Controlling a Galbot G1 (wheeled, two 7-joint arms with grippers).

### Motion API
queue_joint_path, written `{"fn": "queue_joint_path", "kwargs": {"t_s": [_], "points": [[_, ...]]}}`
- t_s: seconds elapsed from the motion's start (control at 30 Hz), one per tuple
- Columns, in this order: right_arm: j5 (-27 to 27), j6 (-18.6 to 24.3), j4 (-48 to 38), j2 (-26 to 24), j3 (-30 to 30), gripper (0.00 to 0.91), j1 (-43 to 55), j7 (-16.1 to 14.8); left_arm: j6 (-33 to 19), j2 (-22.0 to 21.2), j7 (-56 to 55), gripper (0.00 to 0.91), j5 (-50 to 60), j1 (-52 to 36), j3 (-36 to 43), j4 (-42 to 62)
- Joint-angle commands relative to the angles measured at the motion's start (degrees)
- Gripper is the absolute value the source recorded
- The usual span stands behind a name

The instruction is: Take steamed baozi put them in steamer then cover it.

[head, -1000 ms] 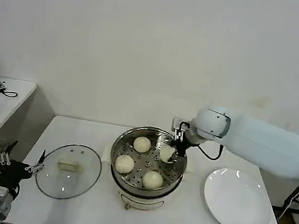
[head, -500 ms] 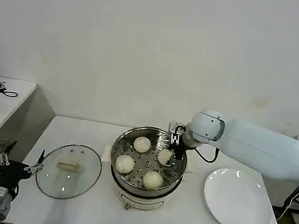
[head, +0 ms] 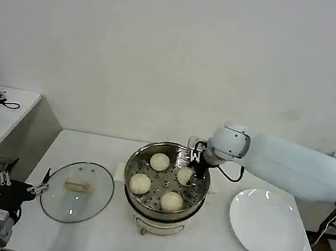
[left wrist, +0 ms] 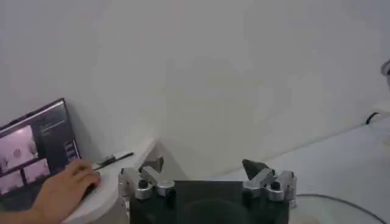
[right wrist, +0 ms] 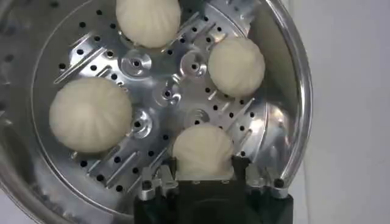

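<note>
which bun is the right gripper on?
The right gripper is at the bun on the steamer's plate side, far half; in the right wrist view it sits between the fingers. The other three lie apart from it.

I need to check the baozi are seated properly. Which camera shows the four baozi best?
The right wrist view: it looks straight down into the steamer, all four baozi large, one between the right gripper's fingers. The head view shows them small; the left wrist view faces away.

Creamy-white baozi (right wrist: 90, 115) in shiny perforated steel steamer (right wrist: 286, 91)
</note>
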Motion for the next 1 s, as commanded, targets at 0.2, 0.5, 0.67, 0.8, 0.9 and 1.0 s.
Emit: {"fn": "queue_joint_path", "kwargs": {"t_s": [0.2,0.5,0.67,0.8,0.9,1.0], "points": [[-1.14,1.04,3.23,-3.19,2.82,0.907,1.18,1.13,0.01,-0.03,0.02,0.907,-0.10,0.01,0.05,0.03],[1.51,2.89,16.75,-15.58,13.73,0.907,-5.48,18.03,-0.02,-0.20,-0.02,0.907,-0.29,-0.29,0.83,0.38],[2.26,11.87,24.12,-24.75,33.88,0.907,-28.12,37.18,-0.05,-0.41,-0.03,0.907,-0.01,-0.48,1.56,0.55],[-2.86,20.28,27.07,-25.59,58.82,0.907,-55.82,45.68,-1.01,-0.51,0.15,0.907,1.00,-0.53,1.83,0.90],[-8.45,24.33,27.75,-22.44,76.96,0.907,-71.38,46.53,-1.73,-0.50,0.41,0.907,1.84,-0.86,2.19,1.43],[-16.50,32.18,27.51,-14.40,95.23,0.907,-88.53,45.85,-1.91,-0.33,0.47,0.907,2.15,-1.18,2.78,1.99]]}}
